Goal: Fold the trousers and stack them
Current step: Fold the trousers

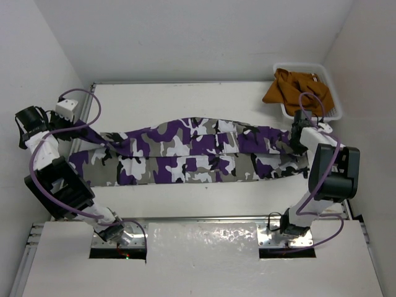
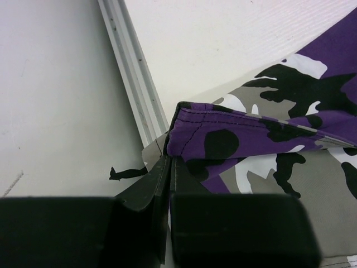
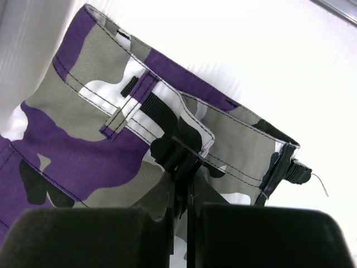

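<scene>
White tabletop (image 1: 185,102) and white walls frame your work cell, with both arm bases bolted at its near edge. Just beyond them, the trousers (image 1: 198,154) lie stretched left to right across the middle of the table. They are spread out so that one leg is behind the other, with the purple, white, grey and black camouflage facing up.

Your left gripper (image 2: 169,166) is at the leg end, on the left side of the table. Its fingers are pressed together on the stitched purple hem (image 2: 223,120). The wrist view shows cloth pinched between the pads, close to the metal rail (image 2: 134,72) that edges the table. From that angle you cannot tell whether it has caught both legs or only one.

Your right gripper (image 3: 181,164) is at the opposite end, its jaws clamped on the waistband (image 3: 240,151) a little way along from a belt loop (image 3: 125,103).

Farther back, in the far right corner, a white basket (image 1: 334,99) holds a crumpled orange-brown garment (image 1: 291,86), near the waist end of the trousers.
</scene>
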Robot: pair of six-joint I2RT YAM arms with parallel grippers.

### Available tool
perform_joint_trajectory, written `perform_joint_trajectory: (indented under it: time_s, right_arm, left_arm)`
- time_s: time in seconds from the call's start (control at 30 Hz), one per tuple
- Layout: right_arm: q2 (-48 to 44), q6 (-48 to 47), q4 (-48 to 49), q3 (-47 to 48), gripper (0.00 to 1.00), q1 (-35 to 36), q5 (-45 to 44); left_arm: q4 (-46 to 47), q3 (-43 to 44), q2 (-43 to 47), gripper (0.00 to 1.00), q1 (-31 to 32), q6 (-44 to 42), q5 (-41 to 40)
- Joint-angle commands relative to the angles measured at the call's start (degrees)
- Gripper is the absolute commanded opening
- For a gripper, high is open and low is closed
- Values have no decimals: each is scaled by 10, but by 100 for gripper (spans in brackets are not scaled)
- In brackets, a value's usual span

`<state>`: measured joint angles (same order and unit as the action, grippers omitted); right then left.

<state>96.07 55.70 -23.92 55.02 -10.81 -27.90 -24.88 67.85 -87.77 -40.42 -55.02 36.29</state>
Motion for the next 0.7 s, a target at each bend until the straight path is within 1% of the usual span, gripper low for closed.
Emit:
perform_joint_trajectory:
  time_s: [0.0, 0.07, 0.2, 0.27, 0.33, 0.4, 0.43, 0.47, 0.53, 0.57, 0.6, 0.63, 0.67]
  right_arm:
    - [-8, -29, 32, 19, 0, -10, -41]
    - [-18, -64, 37, 25, 0, -10, -37]
    - [-60, -112, 36, 60, 0, -15, -24]
    - [-97, -124, 41, 64, 0, -27, -1]
    - [-122, -132, 40, 64, 0, -42, 5]
    - [-161, -137, 31, 48, 0, -53, 8]
    - [-174, -137, 25, 37, 0, -66, 11]
    - [-198, -138, 22, 8, 0, -72, 14]
    - [-218, -140, 13, -23, 0, -87, 20]
    - [-226, -139, 11, -52, 0, -91, 22]
    - [-240, -138, 12, -64, 0, -93, 25]
    - [-245, -138, 20, -78, 0, -94, 32]
    - [-250, -138, 26, -104, 0, -95, 40]
  left_arm:
    - [7, 25, 2, 0, 0, 0, 15]
    - [9, 29, 1, 0, 1, 1, 19]
    - [37, 74, -10, 0, -8, 67, 55]
    - [62, 114, -21, 0, -25, 111, 82]
    - [71, 147, -31, 0, -48, 127, 103]
    - [65, 159, -32, 0, -69, 133, 134]
    - [54, 156, -30, 0, -87, 123, 143]
    - [13, 149, -27, 0, -98, 74, 168]
    - [-34, 112, -8, 0, -125, 13, 176]
    - [-84, 99, -3, 0, -133, -58, 172]
    - [-106, 84, 3, 0, -140, -91, 164]
    - [-144, 55, 15, 0, -151, -152, 143]
    - [-161, 39, 21, 2, -156, -182, 131]
